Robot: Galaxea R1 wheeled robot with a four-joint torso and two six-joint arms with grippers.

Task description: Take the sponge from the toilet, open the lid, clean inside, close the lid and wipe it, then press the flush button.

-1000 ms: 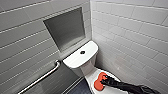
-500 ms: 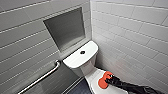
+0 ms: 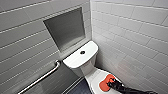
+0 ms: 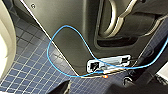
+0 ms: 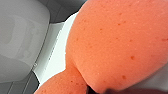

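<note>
The white toilet (image 3: pixel 86 66) stands in the corner, with the round dark flush button (image 3: pixel 82 52) in the middle of its tank top. The lid (image 3: pixel 93 77) is down. On the lid rests the red-orange sponge (image 3: pixel 105 82), and my right gripper (image 3: pixel 111 84) is shut on it, the dark arm reaching in from the lower right. In the right wrist view the squeezed sponge (image 5: pixel 117 45) bulges large over the white lid (image 5: pixel 57 57). The left wrist view faces the floor and nothing is held there.
A metal grab bar (image 3: pixel 42 76) slants along the left wall under a grey recessed niche (image 3: pixel 66 27). White tiled walls close in on both sides. The left wrist view has the dark blue tiled floor (image 4: pixel 27 67), a blue cable (image 4: pixel 52 50) and a pale curved edge (image 4: pixel 5 45).
The sponge and my right gripper have slid slightly to the right across the lid. The camera has not moved.
</note>
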